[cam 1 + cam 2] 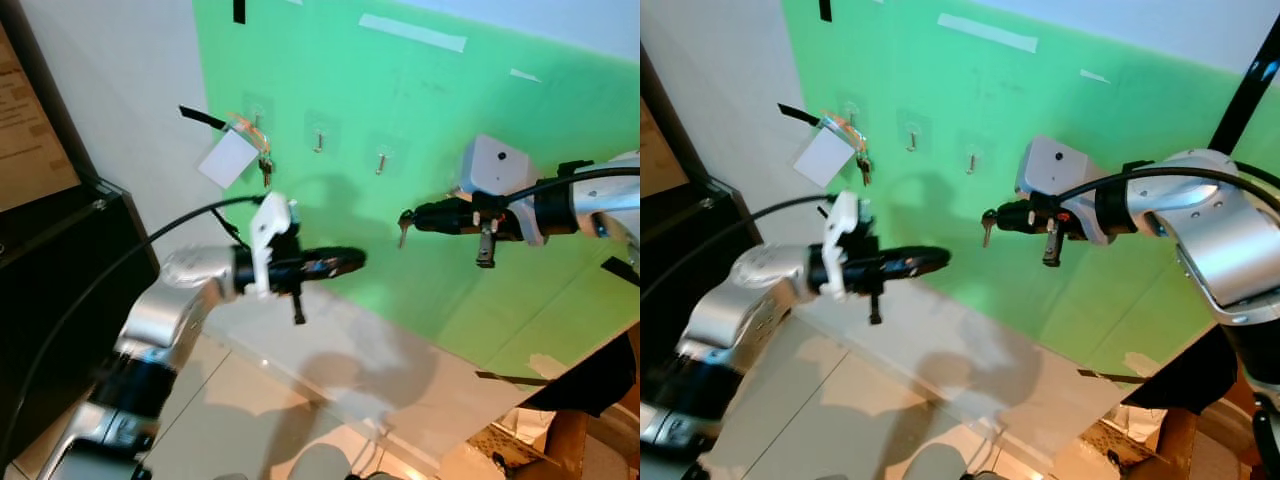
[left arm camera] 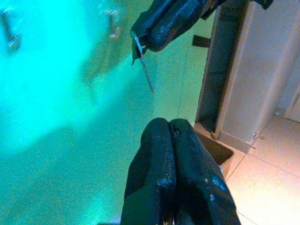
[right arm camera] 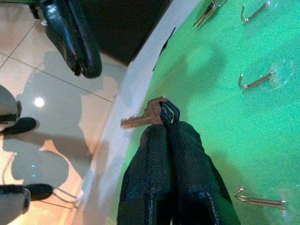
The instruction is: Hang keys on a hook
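Two glossy silver metal arms, black cables looping along each; white plastic wrist housings; long black textured gripper fingers, scuffed at tips

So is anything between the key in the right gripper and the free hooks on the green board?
Nothing visible is. The right gripper holds the key just below the nearest free hook, with bare green board between. The left gripper sits lower, off that line.

Green wall panel with three hooks; keys and white tag on the leftmost.
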`<state>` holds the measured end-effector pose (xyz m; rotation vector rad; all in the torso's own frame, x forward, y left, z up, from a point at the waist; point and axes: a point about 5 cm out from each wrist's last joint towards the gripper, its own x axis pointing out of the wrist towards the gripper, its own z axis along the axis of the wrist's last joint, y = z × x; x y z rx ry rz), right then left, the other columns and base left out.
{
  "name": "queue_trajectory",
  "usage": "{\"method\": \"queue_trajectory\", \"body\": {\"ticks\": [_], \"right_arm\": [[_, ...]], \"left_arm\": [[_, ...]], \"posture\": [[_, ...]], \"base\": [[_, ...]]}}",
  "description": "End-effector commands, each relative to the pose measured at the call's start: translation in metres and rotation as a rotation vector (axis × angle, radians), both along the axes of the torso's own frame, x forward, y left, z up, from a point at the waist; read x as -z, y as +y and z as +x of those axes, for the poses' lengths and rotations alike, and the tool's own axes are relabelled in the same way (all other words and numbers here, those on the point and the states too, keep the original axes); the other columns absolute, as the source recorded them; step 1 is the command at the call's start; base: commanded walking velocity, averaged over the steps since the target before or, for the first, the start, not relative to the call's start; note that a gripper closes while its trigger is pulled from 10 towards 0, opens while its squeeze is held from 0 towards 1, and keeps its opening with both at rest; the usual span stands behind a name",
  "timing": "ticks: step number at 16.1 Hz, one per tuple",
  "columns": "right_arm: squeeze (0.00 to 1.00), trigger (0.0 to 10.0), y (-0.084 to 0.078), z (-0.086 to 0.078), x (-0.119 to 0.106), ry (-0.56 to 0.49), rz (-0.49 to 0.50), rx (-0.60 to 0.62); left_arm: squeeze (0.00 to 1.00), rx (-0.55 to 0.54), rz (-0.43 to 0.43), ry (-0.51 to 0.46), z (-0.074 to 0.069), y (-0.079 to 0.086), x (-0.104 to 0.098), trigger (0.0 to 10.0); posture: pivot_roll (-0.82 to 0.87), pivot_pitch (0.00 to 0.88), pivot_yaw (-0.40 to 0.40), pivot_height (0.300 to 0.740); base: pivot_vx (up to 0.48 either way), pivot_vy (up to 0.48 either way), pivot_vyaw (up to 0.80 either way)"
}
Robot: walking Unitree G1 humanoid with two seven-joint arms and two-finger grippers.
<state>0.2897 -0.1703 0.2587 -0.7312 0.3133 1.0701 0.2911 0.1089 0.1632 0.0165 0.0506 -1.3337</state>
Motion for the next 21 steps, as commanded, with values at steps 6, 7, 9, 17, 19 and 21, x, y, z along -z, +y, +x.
{"method": "queue_trajectory", "body": {"ticks": [6,7,9,17,19,21], "right_arm": [[0.00,10.0,0.023,-0.016,0.028,0.049,0.325,0.140],[0.00,10.0,0.026,-0.018,0.038,0.058,0.371,0.220],[0.00,10.0,0.026,-0.020,0.056,0.071,0.400,0.401],[0.00,10.0,0.041,-0.023,0.027,0.069,0.491,0.338],[0.00,10.0,0.043,-0.023,0.016,0.078,0.456,0.246],[0.00,10.0,0.048,-0.026,0.015,0.084,0.415,0.179]], "left_arm": [[0.00,-0.232,0.139,-0.168,-0.002,0.022,0.003,10.0],[1.00,-0.234,0.150,-0.191,-0.005,0.019,0.004,10.0],[1.00,-0.214,0.172,-0.226,-0.010,0.015,0.006,10.0],[1.00,-0.064,-0.046,0.032,-0.010,0.028,0.004,10.0],[1.00,-0.058,-0.029,-0.021,0.001,0.035,-0.008,10.0],[0.19,-0.031,-0.032,-0.076,0.005,0.032,-0.017,10.0]], "posture": [[-0.01,0.000,-0.065,0.740],[0.00,0.000,-0.063,0.740],[-0.01,0.000,-0.044,0.740],[-0.04,0.000,-0.024,0.740],[-0.03,0.000,-0.039,0.740],[-0.02,0.000,-0.041,0.740]], "base": [[0.000,0.000,0.00],[0.000,0.000,0.00],[0.000,0.000,0.00],[0.000,0.000,0.00],[0.000,0.000,0.00],[0.000,0.000,0.00]]}}
